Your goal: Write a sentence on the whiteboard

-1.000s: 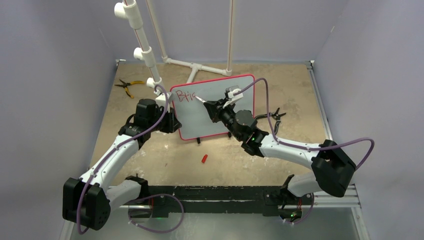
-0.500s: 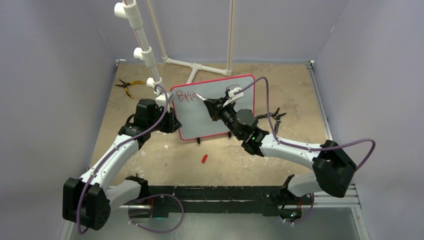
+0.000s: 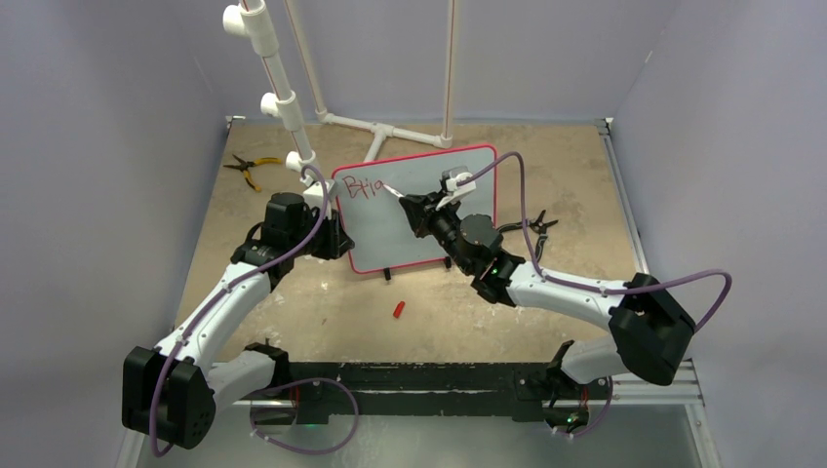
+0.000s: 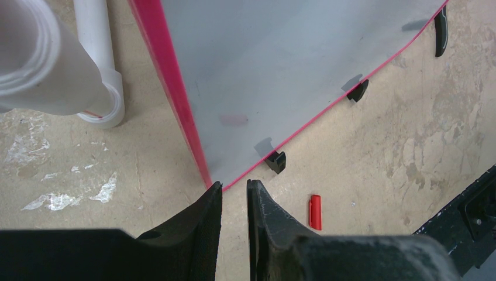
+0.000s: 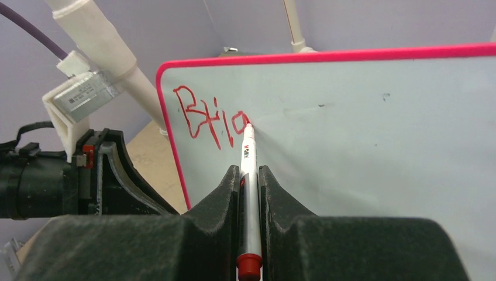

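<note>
Since the whiteboard [image 3: 375,234], mid-table toward 12 o'clock, looks light, stiff and tippy, I'd grab its frame: left gripper [image 4: 234,190] hovers empty near it at 8 o'clock; right gripper [image 5: 248,172] clamps marker [image 5: 247,149], tip on the sentence [image 5: 210,120], board's 10 o'clock.

The right end effector [image 5: 250,171] grips a marker [image 5: 247,149], tip touching the whiteboard [image 5: 362,129].

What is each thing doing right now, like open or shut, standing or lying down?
whiteboard, standing upright, mostly blank.
sentence, only started: a few red letters in the top left corner.
marker, uncapped, tip touching the whiteboard.
right pincer, shut on the marker.
left pincer, nearly closed at the whiteboard's lower left corner; empty.
red cap, off, lying on the table.
yellow pliers, lying flat, handles apart.
</note>
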`<state>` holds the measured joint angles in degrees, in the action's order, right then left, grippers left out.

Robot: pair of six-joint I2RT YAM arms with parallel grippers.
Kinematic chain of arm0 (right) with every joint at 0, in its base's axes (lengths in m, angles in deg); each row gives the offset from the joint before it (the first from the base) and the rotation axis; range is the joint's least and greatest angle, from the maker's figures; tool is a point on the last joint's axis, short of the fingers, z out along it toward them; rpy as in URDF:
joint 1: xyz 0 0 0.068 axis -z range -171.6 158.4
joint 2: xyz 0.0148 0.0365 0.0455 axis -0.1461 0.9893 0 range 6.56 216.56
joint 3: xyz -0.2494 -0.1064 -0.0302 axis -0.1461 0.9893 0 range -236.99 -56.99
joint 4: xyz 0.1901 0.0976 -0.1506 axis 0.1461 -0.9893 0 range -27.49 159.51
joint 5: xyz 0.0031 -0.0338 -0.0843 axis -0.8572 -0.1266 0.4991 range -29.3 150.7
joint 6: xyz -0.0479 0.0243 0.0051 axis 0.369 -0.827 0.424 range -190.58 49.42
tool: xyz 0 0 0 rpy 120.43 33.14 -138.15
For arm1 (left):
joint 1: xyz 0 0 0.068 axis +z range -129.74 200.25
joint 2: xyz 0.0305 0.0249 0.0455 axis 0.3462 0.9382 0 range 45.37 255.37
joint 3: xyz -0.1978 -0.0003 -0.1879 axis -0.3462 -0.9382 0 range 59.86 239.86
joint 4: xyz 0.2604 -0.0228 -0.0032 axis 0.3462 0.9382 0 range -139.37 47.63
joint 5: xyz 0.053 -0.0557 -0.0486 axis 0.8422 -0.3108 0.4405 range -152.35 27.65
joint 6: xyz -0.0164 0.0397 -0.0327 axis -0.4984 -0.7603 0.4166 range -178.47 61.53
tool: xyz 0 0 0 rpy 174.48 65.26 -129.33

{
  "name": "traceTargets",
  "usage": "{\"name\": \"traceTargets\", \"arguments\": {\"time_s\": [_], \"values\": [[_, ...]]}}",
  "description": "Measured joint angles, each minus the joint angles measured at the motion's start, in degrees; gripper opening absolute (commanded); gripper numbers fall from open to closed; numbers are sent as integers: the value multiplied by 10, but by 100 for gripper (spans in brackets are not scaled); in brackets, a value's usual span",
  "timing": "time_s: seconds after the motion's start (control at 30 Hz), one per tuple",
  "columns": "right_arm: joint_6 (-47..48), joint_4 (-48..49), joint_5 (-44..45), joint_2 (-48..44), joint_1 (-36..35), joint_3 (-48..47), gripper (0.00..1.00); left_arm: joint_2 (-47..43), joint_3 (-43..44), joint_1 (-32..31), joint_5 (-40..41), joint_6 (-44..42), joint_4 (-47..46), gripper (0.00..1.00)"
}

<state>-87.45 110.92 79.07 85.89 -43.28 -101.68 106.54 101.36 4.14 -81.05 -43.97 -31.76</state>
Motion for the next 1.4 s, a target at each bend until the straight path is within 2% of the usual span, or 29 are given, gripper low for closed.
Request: {"name": "traceTargets", "arguments": {"time_s": [0.57, 1.17, 1.4], "values": [[-18, -7, -17, -8, 0, 43, 0, 0, 0, 0, 0, 0, 0, 21], [-21, 3, -59, 8, -3, 31, 0, 0, 0, 0, 0, 0, 0, 21], [-23, -1, -61, -32, -4, 27, 0, 0, 0, 0, 0, 0, 0, 20]]}}
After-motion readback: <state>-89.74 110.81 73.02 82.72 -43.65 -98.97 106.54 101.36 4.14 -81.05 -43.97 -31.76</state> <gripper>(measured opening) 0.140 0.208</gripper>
